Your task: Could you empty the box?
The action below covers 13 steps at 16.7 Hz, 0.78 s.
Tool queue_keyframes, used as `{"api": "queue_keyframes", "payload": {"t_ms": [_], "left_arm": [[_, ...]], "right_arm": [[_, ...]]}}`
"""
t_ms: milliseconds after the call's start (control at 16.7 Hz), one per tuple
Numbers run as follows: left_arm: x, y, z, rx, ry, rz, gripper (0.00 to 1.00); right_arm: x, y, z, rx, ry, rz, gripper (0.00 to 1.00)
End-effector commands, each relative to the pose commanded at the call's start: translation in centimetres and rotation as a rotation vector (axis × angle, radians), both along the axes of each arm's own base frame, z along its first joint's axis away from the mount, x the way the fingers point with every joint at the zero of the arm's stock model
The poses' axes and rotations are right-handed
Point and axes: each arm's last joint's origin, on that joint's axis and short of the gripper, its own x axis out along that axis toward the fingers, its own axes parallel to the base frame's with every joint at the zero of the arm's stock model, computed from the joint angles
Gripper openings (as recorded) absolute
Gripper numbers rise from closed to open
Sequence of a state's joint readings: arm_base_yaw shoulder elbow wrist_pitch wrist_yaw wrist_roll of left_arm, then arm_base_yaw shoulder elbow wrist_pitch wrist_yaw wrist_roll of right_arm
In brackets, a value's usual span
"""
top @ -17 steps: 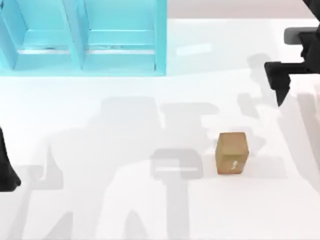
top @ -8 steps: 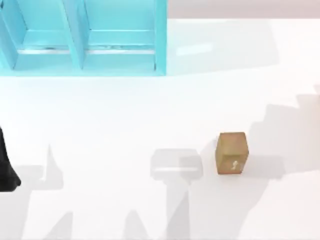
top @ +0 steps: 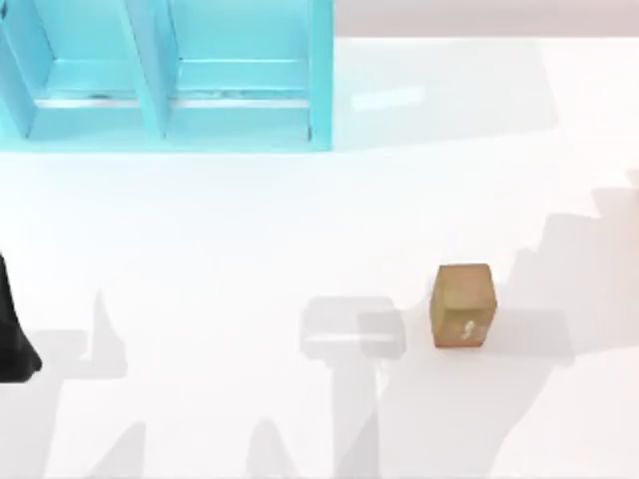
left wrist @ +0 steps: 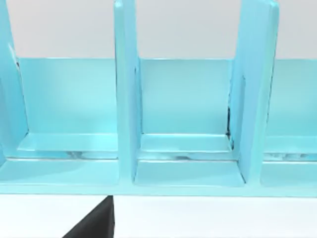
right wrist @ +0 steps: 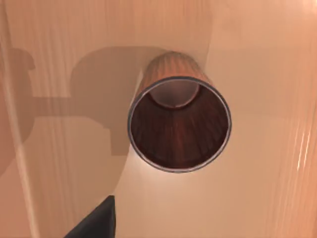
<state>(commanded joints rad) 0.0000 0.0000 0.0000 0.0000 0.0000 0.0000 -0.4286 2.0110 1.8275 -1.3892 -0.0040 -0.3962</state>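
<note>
Cube: small brown block (top: pixel 464 304) on white table (top: pixel 200 249), well right of blue shelf (top: pixel 165 75).
Cup: brown cup (right wrist: pixel 178 124) standing open-mouthed on tan wooden surface (right wrist: pixel 64 59), in right wrist view.
Left arm: dark part (top: pixel 12 329) at table's left edge, below shelf; finger state cannot be told.

A small brown box (top: pixel 464 304) is seen resting on the white worktop (top: pixel 200 259), right of centre. A dark wooden cup (right wrist: pixel 179 124) is seen upright, mouth open, on a wood-toned floor.
</note>
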Motion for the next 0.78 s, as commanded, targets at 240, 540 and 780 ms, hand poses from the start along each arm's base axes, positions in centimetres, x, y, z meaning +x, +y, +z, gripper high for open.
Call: {"api": "queue_keyframes", "payload": {"t_ms": [240, 540, 780], "left_arm": [[0.0, 0.0, 0.0, 0.000, 0.000, 0.000, 1.00], [0.0, 0.0, 0.0, 0.000, 0.000, 0.000, 1.00], [0.0, 0.0, 0.0, 0.000, 0.000, 0.000, 1.00]], "right_arm": [[0.2, 0.0, -3.0, -0.001, -0.003, -0.001, 1.00], [0.0, 0.0, -8.0, -0.001, -0.001, -0.001, 1.00], [-0.1, 0.0, -9.5, 0.000, -0.002, -0.001, 1.00]]}}
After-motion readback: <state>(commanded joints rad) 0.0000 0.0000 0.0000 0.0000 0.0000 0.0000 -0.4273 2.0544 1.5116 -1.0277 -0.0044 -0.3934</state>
